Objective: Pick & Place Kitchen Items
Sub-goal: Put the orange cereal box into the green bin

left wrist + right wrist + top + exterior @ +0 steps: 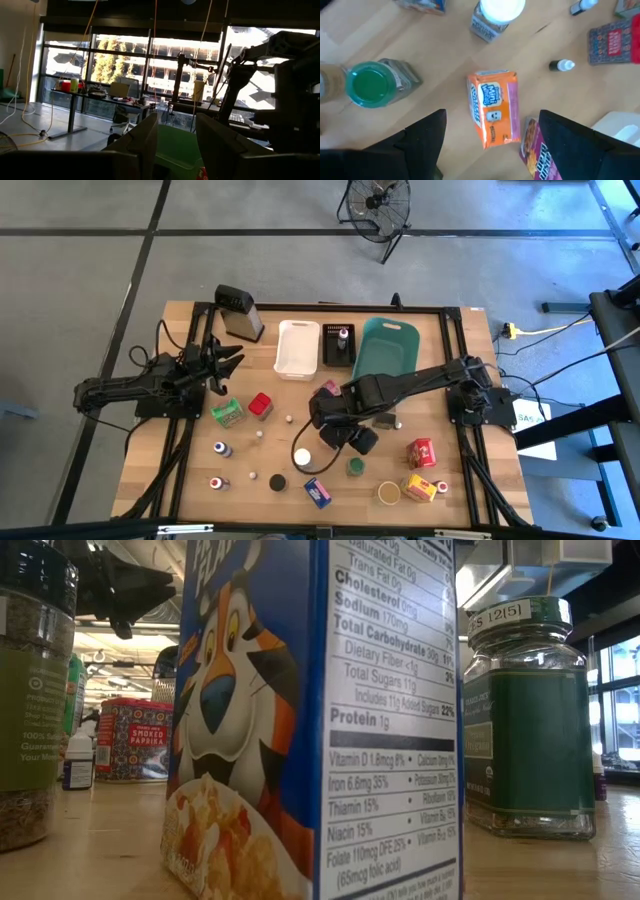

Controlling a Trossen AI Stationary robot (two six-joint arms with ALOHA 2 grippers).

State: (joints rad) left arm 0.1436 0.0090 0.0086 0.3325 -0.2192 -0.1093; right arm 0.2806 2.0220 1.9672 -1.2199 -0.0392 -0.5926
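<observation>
Right arm over mid-table clutter, lining up on a small orange box; left arm parked at the left edge.

Table (455,480) carries the white bin (298,348), teal basket (388,348) and black tray (338,345) at the far side, kitchen items scattered nearer. Right gripper (490,145) hangs fingers apart, empty, straddling the orange box (495,107), which lies flat. Left gripper (175,145) is raised and level, fingers part-open, nothing visible between them. Risk, as I judge it: a pink packet (537,150) lies just beside the box under one finger, so a straight descent could pinch both or skid the box. Green-lidded jar (372,82) and white-capped jar (495,15) stand near; a small dropper bottle (562,65) could be knocked rolling.
</observation>
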